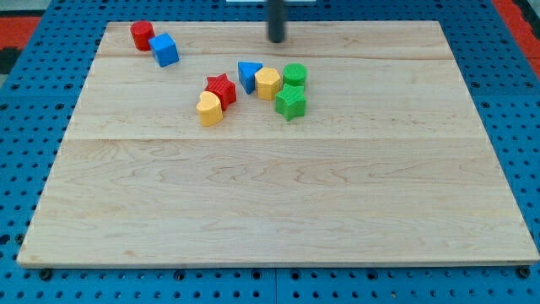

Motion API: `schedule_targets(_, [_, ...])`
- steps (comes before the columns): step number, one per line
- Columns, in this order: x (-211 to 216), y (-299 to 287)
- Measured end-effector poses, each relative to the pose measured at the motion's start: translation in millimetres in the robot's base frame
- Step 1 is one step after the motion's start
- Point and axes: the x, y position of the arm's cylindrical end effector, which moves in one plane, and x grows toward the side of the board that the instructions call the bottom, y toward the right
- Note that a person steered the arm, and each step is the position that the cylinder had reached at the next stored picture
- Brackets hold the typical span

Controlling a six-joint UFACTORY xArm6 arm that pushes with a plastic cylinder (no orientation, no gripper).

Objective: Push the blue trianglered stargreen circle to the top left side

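The blue triangle [247, 74] sits near the top middle of the wooden board [278, 203]. The red star [221, 89] lies just to its left and a little lower. The green circle [294, 74] stands to the right, with a yellow block [268, 83] between it and the triangle. My tip [277, 40] is above this cluster, near the board's top edge, above and between the triangle and the green circle, touching no block.
A green star [290, 102] lies just below the green circle. A yellow heart [210, 109] touches the red star's lower left. A red block [142, 35] and a blue cube [164, 50] sit at the top left corner.
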Motion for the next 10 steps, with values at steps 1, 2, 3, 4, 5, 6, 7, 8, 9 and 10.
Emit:
schedule_targets(1, [35.4,32.0])
schedule_targets(2, [72.7,59.4])
schedule_targets(3, [83.4,1.0])
schedule_targets(4, [82.6,-76.7])
schedule_targets(5, [83.0,-127.4])
schedule_targets(6, [99.7,-136.8])
schedule_targets(7, [70.4,-105.6])
schedule_targets(8, [78.6,-62.3])
schedule_targets(9, [111.1,-61.3])
schedule_targets(10, [121.1,-83.1])
